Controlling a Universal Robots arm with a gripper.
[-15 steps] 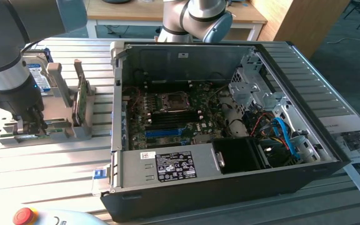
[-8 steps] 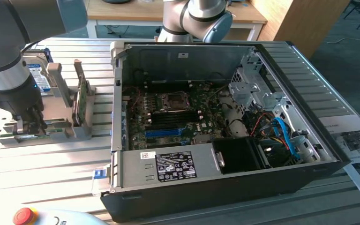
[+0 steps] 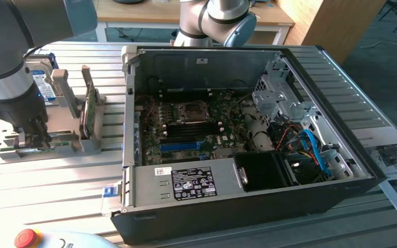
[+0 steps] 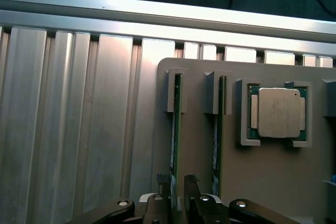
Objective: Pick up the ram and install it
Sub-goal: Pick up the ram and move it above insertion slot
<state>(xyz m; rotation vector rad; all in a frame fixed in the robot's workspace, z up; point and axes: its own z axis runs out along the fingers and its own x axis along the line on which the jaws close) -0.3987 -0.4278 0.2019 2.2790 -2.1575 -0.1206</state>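
Observation:
Two green ram sticks stand on edge in slots of a grey holder (image 4: 199, 145). My gripper (image 4: 175, 181) is low over the holder, with one dark finger (image 4: 159, 203) on each side of the nearer ram (image 4: 176, 124). The jaws are open and straddle that stick's middle without pressing it. The second ram (image 4: 217, 129) stands one slot over, untouched. In the exterior view my gripper (image 3: 31, 140) reaches down onto the holder (image 3: 60, 147) at the exterior view's left, beside the open computer case (image 3: 254, 201). The motherboard's memory slots (image 3: 184, 135) lie below the processor socket.
A processor chip (image 4: 276, 112) rests in a recess of the holder. A hard drive with a blue label (image 3: 41, 80) and a taller green card (image 3: 88, 106) stand upright behind my gripper. Ribbed aluminium tabletop (image 4: 79, 129) surrounds the holder. A red stop button (image 3: 26, 237) sits at the front edge.

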